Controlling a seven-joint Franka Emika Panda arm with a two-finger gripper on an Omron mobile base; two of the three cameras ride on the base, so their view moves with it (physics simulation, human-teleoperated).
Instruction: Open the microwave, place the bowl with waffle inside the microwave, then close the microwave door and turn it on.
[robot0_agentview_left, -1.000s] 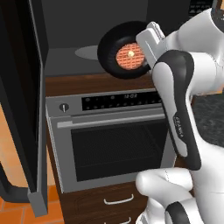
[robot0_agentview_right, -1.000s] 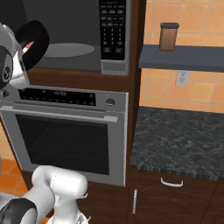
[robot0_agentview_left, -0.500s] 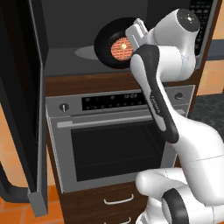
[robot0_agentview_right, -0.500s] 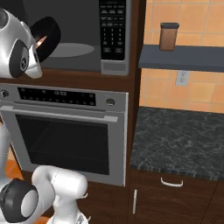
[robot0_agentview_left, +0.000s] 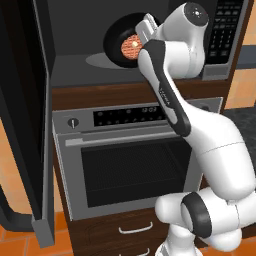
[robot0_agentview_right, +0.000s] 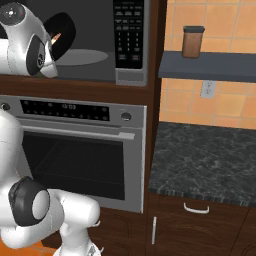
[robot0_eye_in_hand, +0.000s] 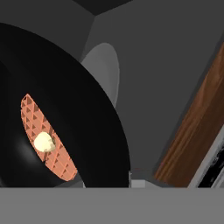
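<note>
Hand view | bowl (robot0_eye_in_hand: 83, 131) tilted, waffle (robot0_eye_in_hand: 43, 140) inside | hand (robot0_agentview_left: 146, 31) clamped on bowl | microwave (robot0_agentview_left: 75, 65) open

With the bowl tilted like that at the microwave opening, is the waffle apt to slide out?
Possibly. The bowl is held steeply tilted by the gripper, rim facing outward, so the loose-looking waffle may slip. It keeps a flat disc shape, so probably stiff. The smooth black bowl likely offers little grip.

Surfaces — dark, grey and wood
Glossy black bowl (robot0_eye_in_hand: 87, 131), gridded rough waffle (robot0_eye_in_hand: 43, 135); matt grey microwave (robot0_agentview_left: 75, 70) interior at 12 o'clock — brown wood-grain cabinet trim (robot0_agentview_left: 100, 95) at right.
</note>
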